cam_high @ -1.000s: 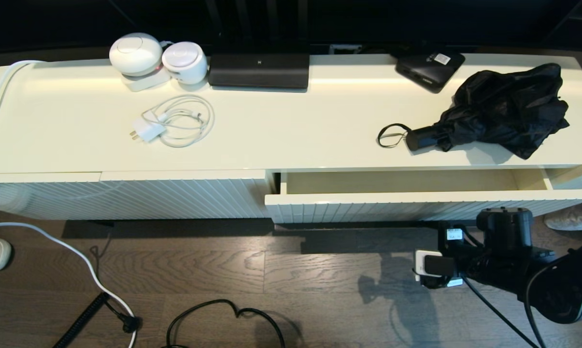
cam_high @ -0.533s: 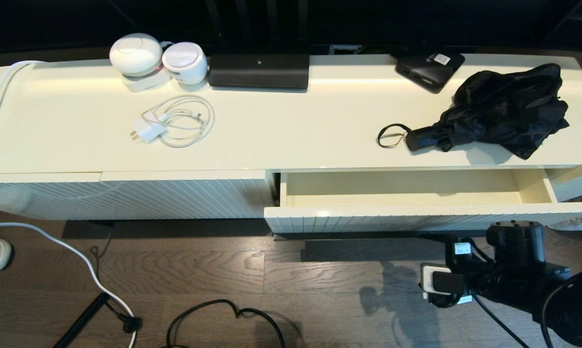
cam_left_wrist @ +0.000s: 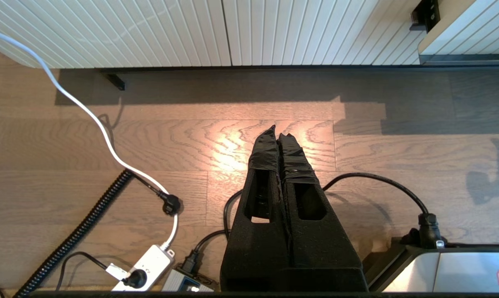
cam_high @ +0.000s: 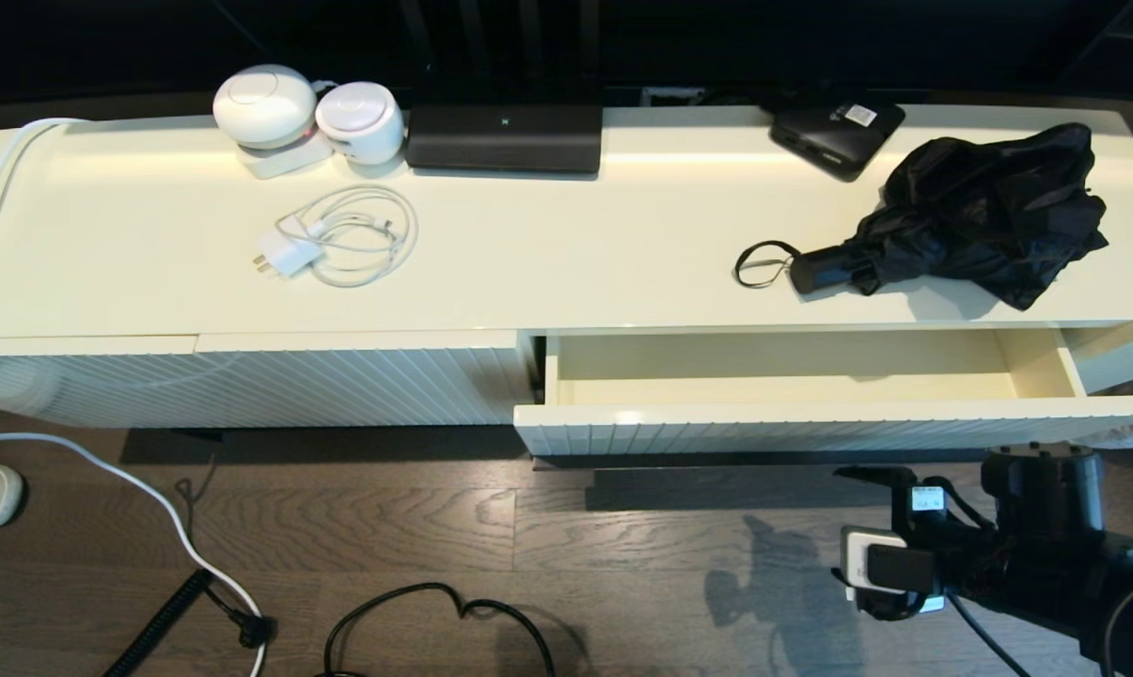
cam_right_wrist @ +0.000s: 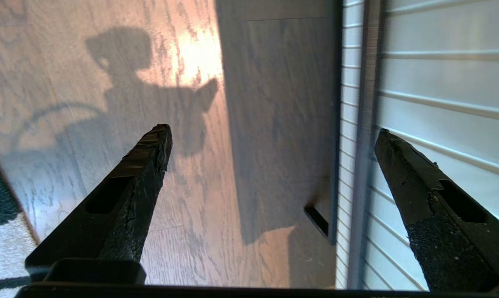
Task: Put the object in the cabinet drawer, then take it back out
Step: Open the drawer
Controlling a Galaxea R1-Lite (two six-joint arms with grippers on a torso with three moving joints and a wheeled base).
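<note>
The object, a black folding umbrella (cam_high: 984, 212), lies on the cabinet top at the right, its short handle (cam_high: 820, 270) and wrist loop (cam_high: 759, 263) pointing left. Just below it the cabinet drawer (cam_high: 810, 425) stands pulled out, its glossy interior (cam_high: 773, 367) bare. My right arm (cam_high: 1036, 555) hangs low in front of the drawer's right part. My right gripper (cam_right_wrist: 272, 136) is open wide with nothing held; one finger (cam_right_wrist: 402, 165) is just clear of the ribbed front, the other over the floor, and the front's dark bottom edge shows between them. My left gripper (cam_left_wrist: 278, 130) is shut over the floor.
On the cabinet top are a white charger with coiled cable (cam_high: 340, 235), two round white devices (cam_high: 307, 113), a long black bar (cam_high: 505, 136) and a flat black box with a white label (cam_high: 834, 132). Cables (cam_high: 199, 564) and a power strip (cam_left_wrist: 145, 269) lie on the wood floor.
The drawer has slid further out, most of it in the first half second. My right arm has drawn back toward me and to the right, away from the drawer front.
</note>
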